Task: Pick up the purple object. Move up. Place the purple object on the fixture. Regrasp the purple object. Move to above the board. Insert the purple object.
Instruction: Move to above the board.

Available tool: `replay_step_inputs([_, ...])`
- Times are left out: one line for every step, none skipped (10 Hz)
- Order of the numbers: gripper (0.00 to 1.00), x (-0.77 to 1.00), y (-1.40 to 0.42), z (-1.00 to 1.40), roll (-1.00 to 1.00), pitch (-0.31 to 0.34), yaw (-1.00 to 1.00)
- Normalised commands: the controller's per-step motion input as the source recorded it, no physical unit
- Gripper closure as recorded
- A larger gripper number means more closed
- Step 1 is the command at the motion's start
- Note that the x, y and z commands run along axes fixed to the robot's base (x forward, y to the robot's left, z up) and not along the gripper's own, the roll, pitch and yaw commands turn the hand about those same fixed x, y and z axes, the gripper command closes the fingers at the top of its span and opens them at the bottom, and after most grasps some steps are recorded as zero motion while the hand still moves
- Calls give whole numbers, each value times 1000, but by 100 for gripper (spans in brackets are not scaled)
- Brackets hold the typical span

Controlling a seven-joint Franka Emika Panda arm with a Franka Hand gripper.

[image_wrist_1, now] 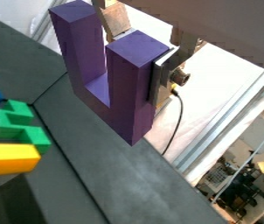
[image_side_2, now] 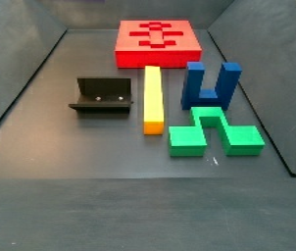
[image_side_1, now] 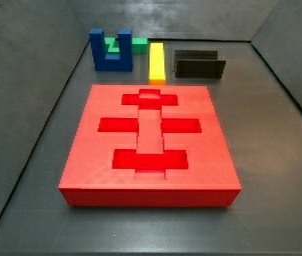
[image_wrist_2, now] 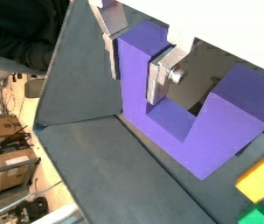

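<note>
Gripper [image_wrist_1: 141, 48] (fingers [image_wrist_1: 167, 74] half hidden) behind purple object [image_wrist_1: 105, 70]

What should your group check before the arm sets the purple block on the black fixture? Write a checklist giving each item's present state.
1. Grip: the gripper has its plates on either side of one prong of the purple object, in both wrist views: ok.
2. The fixture holds nothing: ok.
3. The yellow bar lies beside the fixture, apart from it: ok.
4. Gripper above the fixture: neither side view shows the gripper: cannot tell.
5. Purple object clear of the floor: ok.
6. The board has nothing in its slots: ok.
</note>
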Motion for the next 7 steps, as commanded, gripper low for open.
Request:
replay_step_inputs([100,13,2,195,21,40,-15])
replay_step_inputs([100,-1302,-1400,271,-1000,62,-139])
replay_step_inputs([100,-1310,-1400,256,-1000,62,-137])
replay_step_inputs([100,-1400,-1367,269,-1000,28,-126])
replay_step_inputs([100,-1400,-1315,240,-1000,23,-120])
replay_step_inputs([100,-1400,-1285,243,-1000,26,-115])
replay_step_inputs([100,-1400,-1280,232,-1000,31,-112])
